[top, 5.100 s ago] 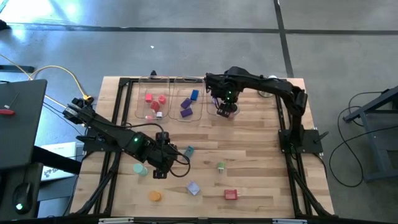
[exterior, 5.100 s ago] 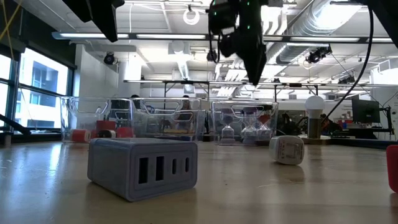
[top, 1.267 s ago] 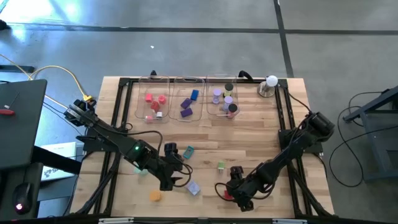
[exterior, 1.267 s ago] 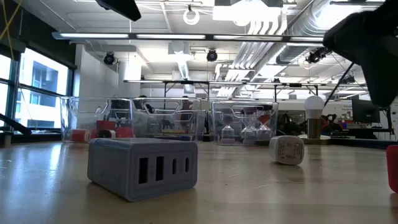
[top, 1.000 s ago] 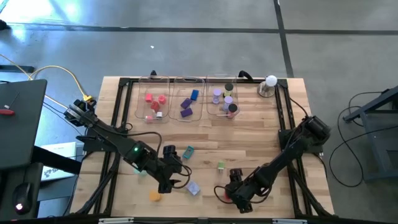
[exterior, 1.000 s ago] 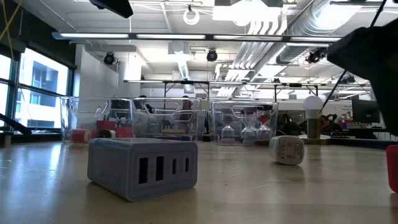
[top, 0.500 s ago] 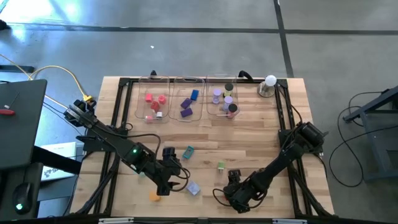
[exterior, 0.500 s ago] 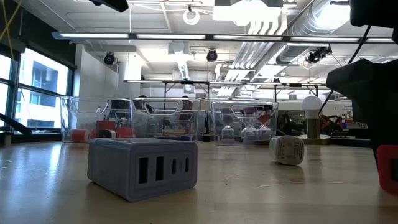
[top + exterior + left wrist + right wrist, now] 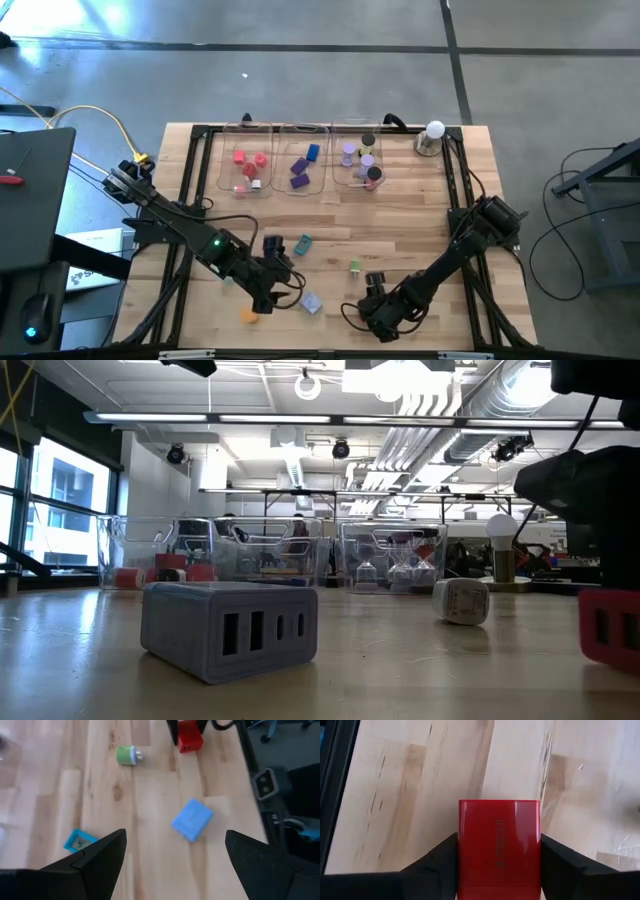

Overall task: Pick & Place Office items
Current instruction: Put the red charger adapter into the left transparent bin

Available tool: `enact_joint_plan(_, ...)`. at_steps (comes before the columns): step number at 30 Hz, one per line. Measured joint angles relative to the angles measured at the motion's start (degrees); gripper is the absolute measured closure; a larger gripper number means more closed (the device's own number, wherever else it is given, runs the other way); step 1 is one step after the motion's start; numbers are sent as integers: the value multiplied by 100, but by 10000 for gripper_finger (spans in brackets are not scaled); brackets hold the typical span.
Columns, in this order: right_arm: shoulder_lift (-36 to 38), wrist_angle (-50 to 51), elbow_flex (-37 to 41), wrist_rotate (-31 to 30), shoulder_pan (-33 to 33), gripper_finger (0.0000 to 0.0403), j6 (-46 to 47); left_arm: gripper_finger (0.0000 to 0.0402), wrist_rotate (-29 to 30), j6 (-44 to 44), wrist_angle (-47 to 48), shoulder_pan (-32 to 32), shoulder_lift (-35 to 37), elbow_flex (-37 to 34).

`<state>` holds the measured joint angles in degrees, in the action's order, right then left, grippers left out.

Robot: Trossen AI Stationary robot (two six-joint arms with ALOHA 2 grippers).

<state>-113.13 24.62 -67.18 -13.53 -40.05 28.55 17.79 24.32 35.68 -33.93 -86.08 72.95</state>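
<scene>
Fingers of my right gripper (image 9: 498, 870) now press both flanks of the red block (image 9: 499, 847); a second ago they stood wide of it, so the closure is fresh and I judge the grasp made but untested. In the high view this gripper (image 9: 378, 312) sits at the lower middle of the frame, low over the table (image 9: 420, 215), hiding the block. In the low view the red block (image 9: 610, 632) has slid further in from the right edge than half a second ago, which suggests my closing fingers nudged it.

My left gripper (image 9: 272, 292) has crept down the frame and slightly right, its fingers spread wide and empty, poised above the blue block (image 9: 192, 819). That block (image 9: 311, 301) lies just beside it, with the orange disc (image 9: 248, 315) below, and the teal block (image 9: 304, 242) and green piece (image 9: 355, 266) nearby.

Finding: one item secured on the right, none yet on the left. Remaining work, in my judgement, is to lift the red block and carry it to the clear trays (image 9: 300, 130) along the upper edge, where red, purple and round pieces already sit sorted. Risk: a skewed grip could slip on lift.
</scene>
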Motion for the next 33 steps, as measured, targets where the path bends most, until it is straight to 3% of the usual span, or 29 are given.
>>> enact_joint_plan(4,41,80,0,-308,28,207,187,70,154,-412,4,36,0,0)
enact_joint_plan(8,220,652,7,-224,225,207,713,70,117,-1001,17,83,0,0)
enact_joint_plan(11,503,1321,55,-231,427,207,923,70,123,-1396,163,124,9,0)
enact_joint_plan(16,1217,1577,28,-541,821,207,925,70,157,-1975,557,351,15,0)
enact_joint_plan(24,1994,133,28,-401,1351,207,-457,70,165,-2056,748,858,20,0)
enact_joint_plan(28,2016,-851,26,251,1570,207,-1295,70,287,-1608,1232,897,145,-2)
enact_joint_plan(33,1967,-1453,22,997,1856,207,-1787,70,948,-1310,1401,477,615,-2)
